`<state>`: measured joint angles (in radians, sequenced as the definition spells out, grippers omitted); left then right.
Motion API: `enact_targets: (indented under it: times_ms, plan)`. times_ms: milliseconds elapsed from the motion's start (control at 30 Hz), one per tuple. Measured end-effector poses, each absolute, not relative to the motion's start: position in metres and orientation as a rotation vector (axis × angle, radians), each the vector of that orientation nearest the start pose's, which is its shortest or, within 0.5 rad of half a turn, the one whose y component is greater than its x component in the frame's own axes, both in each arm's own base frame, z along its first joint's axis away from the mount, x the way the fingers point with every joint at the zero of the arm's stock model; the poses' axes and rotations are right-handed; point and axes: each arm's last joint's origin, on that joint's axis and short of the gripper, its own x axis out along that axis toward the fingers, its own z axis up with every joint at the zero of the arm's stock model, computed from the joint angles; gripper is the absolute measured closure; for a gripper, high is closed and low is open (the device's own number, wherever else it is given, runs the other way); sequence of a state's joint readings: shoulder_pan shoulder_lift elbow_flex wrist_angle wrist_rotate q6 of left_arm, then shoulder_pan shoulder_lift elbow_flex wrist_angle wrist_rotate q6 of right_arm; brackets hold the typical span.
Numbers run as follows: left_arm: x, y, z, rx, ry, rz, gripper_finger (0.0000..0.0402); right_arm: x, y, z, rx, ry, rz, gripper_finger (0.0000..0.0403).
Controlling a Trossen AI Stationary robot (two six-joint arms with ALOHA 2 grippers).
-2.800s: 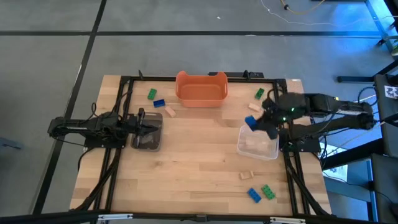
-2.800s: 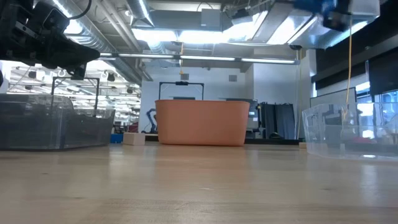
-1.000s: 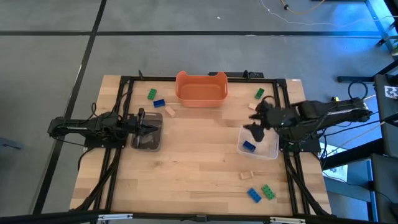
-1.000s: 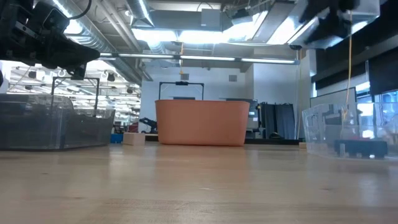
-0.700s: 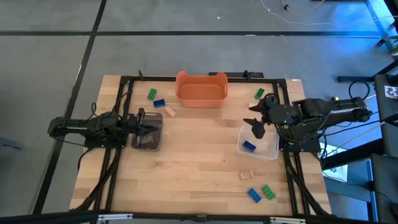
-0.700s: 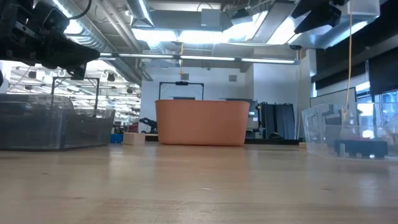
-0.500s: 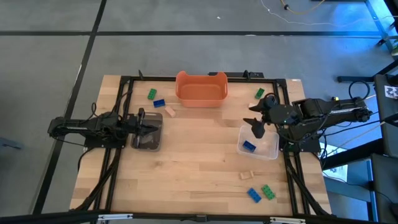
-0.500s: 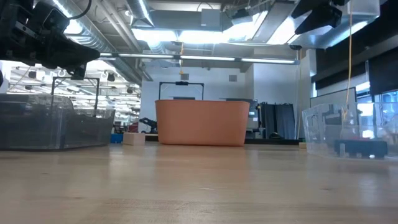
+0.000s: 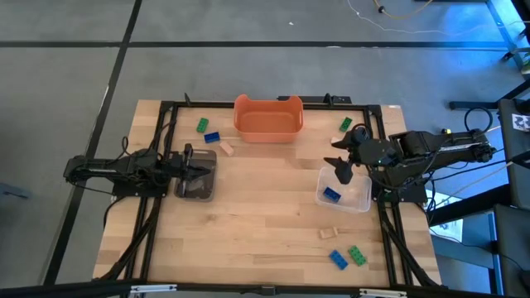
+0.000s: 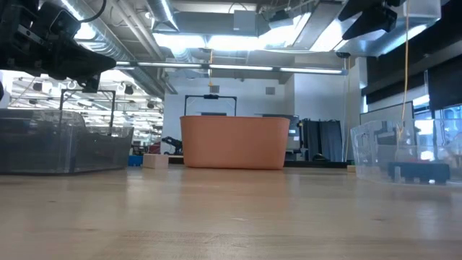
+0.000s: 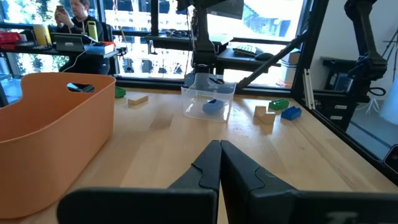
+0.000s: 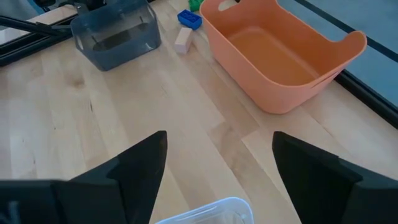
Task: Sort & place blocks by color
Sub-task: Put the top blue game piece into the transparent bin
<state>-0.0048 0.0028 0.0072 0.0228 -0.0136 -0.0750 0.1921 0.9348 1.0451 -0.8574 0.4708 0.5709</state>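
Near counter edge: blue block, green block, tan one lie loose. Your right gripper hovers over the clear bin, jaws apart, empty; one blue block inside. Left gripper waits over the dark bin, jaws together. Farther, orange tub looks empty, blocks either side.

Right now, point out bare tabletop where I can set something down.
Free: the wide middle between the dark container and the clear container, below the orange tub. Crowded: blocks left of the tub, more blocks near the front right.
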Motion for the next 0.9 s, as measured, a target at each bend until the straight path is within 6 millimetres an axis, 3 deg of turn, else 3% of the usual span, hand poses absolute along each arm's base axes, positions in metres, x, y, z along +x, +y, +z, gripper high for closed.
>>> enact_targets:
  times_ms: [500, 900]
  plan:
    - [0.0974, -0.0001, 0.168, -0.075, -0.028, 0.008, 0.0401, 0.1683, 0.0199, 0.3387, 0.262, 0.624, -0.42, 0.0111]
    - [0.0974, -0.0001, 0.1682, -0.073, -0.03, 0.008, 0.0401, 0.1699, 0.022, 0.3398, 0.441, 0.597, -0.409, 0.0111]
